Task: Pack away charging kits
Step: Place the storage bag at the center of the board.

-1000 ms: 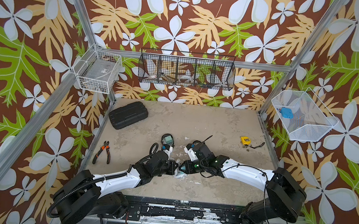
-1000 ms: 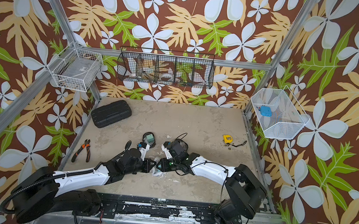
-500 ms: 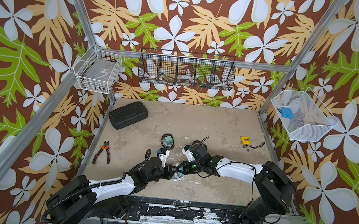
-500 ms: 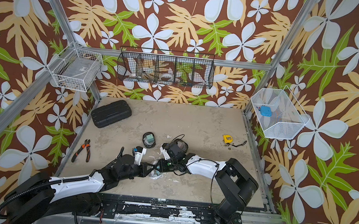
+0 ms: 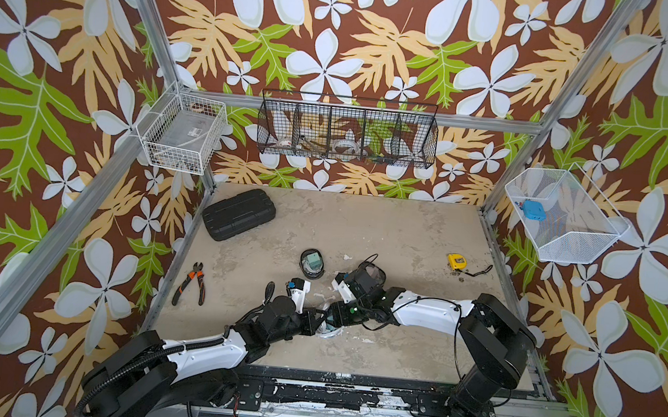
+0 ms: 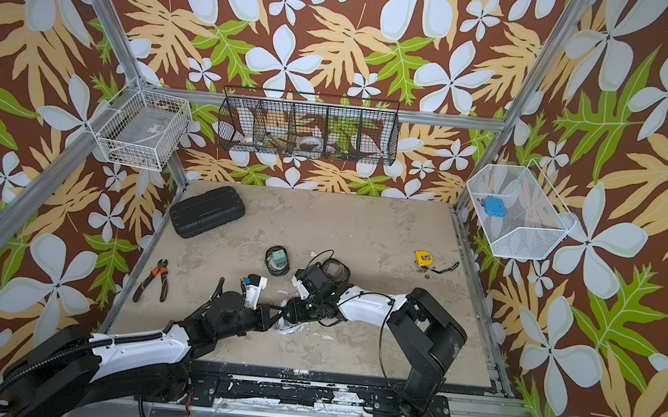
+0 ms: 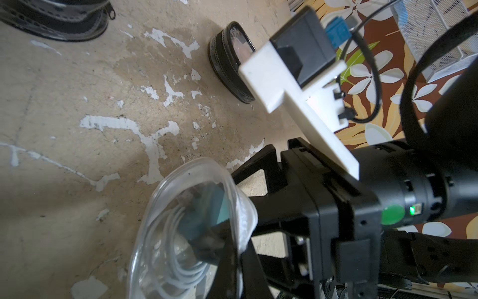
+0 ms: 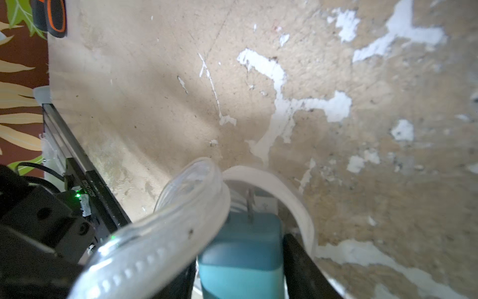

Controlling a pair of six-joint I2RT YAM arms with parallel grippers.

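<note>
A clear-rimmed pouch (image 5: 329, 332) (image 7: 165, 233) lies near the table's front middle, where both arms meet. My left gripper (image 5: 318, 326) (image 7: 239, 259) is shut on its rim. Inside it sit a coiled white cable (image 7: 176, 261) and a teal plug block (image 8: 240, 248). My right gripper (image 5: 328, 320) (image 8: 239, 261) reaches into the pouch mouth, its black fingers (image 8: 297, 259) flanking the block with a sliver of gap on one side. Farther back, a black-rimmed pouch (image 5: 312, 264) holds a mint green block. Another black-rimmed pouch (image 5: 374, 271) (image 7: 227, 64) shows behind the right wrist.
A black ribbed hard case (image 5: 239, 214) lies at the back left, pliers (image 5: 193, 284) at the left edge, a yellow tape measure (image 5: 456, 261) at the right. Wire baskets hang on the walls: white (image 5: 182, 132), black (image 5: 347, 130), and white mesh (image 5: 561, 237) with a blue gadget (image 5: 532, 209).
Both arms have drawn the clear pouch a little toward the table's front. The right gripper's jaws have widened around the teal block. The left grip on the rim is unchanged.
</note>
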